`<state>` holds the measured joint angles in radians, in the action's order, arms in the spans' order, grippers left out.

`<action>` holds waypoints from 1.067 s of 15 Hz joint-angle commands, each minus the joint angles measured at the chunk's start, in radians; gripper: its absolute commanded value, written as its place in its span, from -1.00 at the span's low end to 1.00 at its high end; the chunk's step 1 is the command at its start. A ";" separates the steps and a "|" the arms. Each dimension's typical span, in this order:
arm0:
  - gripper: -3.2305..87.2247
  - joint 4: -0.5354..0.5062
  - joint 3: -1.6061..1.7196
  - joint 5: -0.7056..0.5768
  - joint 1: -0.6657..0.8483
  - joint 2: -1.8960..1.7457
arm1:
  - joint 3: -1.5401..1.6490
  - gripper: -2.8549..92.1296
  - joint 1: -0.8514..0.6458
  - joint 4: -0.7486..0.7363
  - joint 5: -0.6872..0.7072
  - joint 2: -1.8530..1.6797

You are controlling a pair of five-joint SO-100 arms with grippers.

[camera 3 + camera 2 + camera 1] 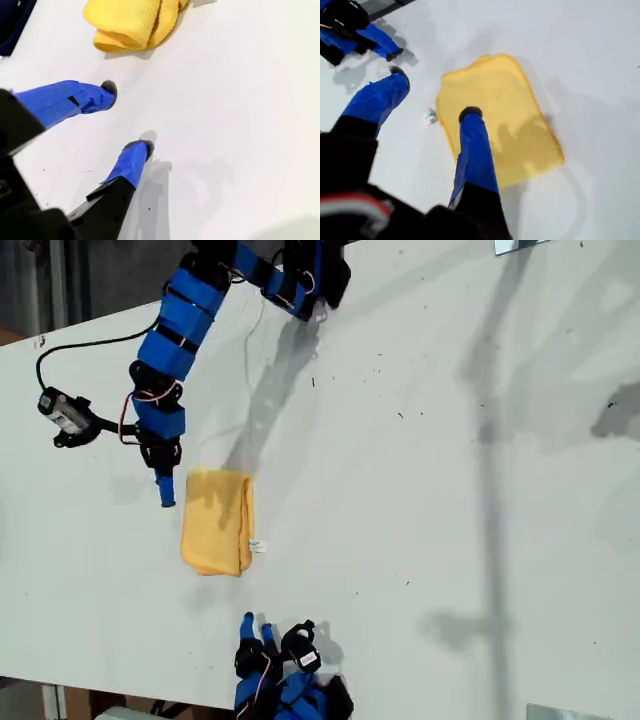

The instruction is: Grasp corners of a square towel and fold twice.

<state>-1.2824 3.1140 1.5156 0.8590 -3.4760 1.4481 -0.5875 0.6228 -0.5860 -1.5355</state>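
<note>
The yellow-orange towel (215, 520) lies folded into a narrow rectangle on the white table, its small white tag (257, 546) poking out at one corner. My first gripper (166, 495) hovers beside the folded towel's far corner, at its edge toward the exterior view's left, open and empty. In the first wrist view one finger (470, 116) hangs over the towel (510, 115), the other stands off it near the tag (429, 117). My second gripper (250, 625) rests open near the table's front edge, short of the towel (135, 22), its fingers (110, 90) holding nothing.
A small camera on a black cable (65, 412) is mounted on my first arm's wrist at the exterior view's left. The table edge (120, 695) runs just behind the second arm's base. Bare white tabletop (450, 490) spreads to the exterior view's right.
</note>
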 commanded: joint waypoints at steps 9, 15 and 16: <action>-0.57 0.000 0.008 -0.006 -0.011 -0.006 | -0.586 -0.50 0.008 -0.153 -0.250 0.815; -0.57 -0.005 0.006 -0.008 -0.012 -0.006 | -0.374 -0.51 0.117 0.333 -0.400 0.666; -0.57 -0.003 0.006 -0.009 -0.012 -0.006 | -0.330 -0.55 0.183 0.388 -0.399 0.635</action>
<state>-1.2824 3.1140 1.5156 0.8560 -3.4760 1.0738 -0.5016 0.9281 -0.9787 -0.8268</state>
